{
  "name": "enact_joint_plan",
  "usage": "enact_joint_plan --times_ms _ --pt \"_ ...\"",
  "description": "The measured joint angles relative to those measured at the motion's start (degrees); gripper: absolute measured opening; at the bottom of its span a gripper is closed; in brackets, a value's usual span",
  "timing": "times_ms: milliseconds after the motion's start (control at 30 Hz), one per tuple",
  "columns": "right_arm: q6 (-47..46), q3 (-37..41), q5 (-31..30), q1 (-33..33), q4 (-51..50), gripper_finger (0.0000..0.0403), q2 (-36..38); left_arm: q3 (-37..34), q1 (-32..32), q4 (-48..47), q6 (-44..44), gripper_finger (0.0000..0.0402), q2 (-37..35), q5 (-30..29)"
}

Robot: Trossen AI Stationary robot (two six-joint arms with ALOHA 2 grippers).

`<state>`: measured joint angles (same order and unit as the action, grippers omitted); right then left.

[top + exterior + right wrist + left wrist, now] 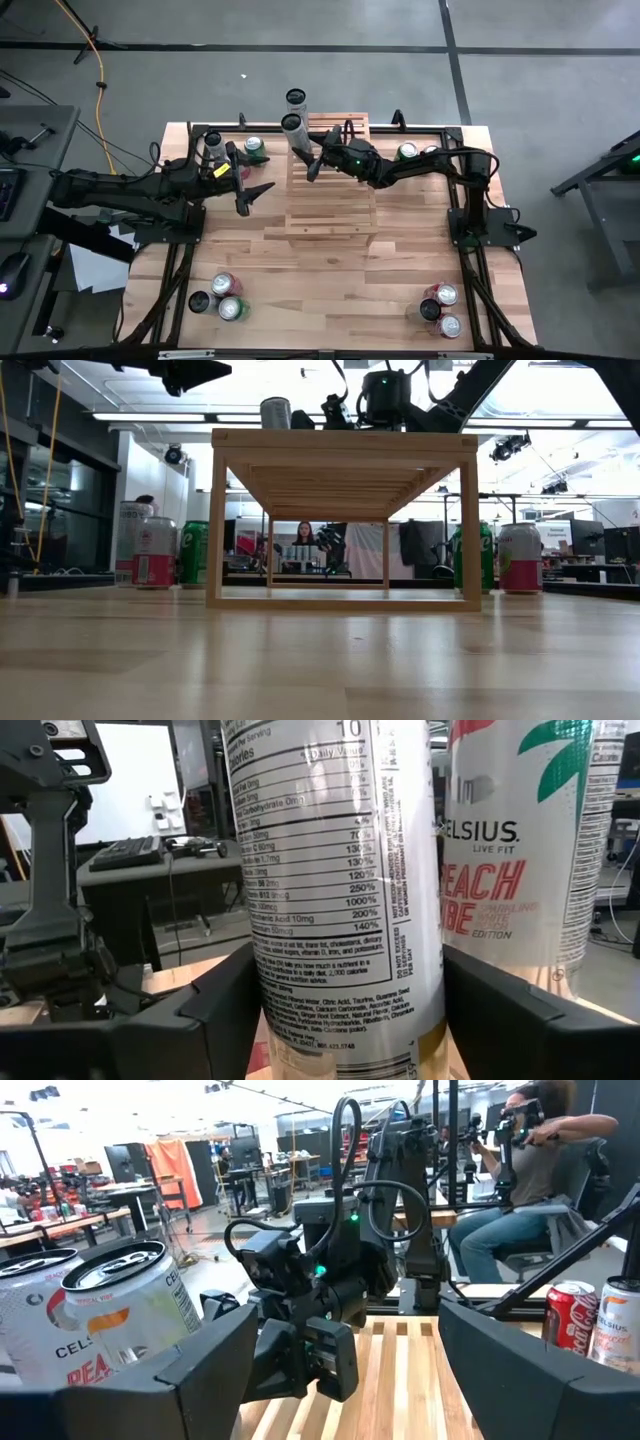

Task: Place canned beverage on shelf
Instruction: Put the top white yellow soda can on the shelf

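Note:
The shelf (330, 195) stands mid-table, a pale slatted rack. Two tall white cans are at its far left end. The nearer can (292, 123) sits between the fingers of my right gripper (309, 160), filling the right wrist view (340, 900) with its nutrition label. The second can (520, 870) stands just behind it. In the low view the nearer can (275, 412) is tilted at the shelf's top board (340, 438). My left gripper (255, 195) waits open left of the shelf, holding nothing. My right gripper has the can's lower body (300, 1020) between its two fingers, one finger (215, 1010) against each side. The fingers reach in level, slanting from the table's right toward its far left. The can is tilted at the shelf's top board; its base is hidden.
More cans stand at the table's far left (213, 145), far right (407, 151), near left (222, 297) and near right (440, 305). A person sits beyond the table (540, 1170). Bare tabletop (330, 280) lies in front of the shelf.

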<state>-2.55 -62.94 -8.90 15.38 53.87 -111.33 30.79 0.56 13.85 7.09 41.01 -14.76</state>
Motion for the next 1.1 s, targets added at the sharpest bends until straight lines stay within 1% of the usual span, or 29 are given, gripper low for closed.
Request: enact_joint_plan --times_ms 233,1100 --pt "0.0 0.0 0.2 0.0 -0.3 0.0274 0.0 0.0 0.0 -0.7 -0.5 0.0303 0.0 0.0" --pt "-0.1 0.0 0.3 0.0 -0.8 0.0277 0.0 0.0 0.0 -0.7 -1.0 0.0303 0.0 0.0"
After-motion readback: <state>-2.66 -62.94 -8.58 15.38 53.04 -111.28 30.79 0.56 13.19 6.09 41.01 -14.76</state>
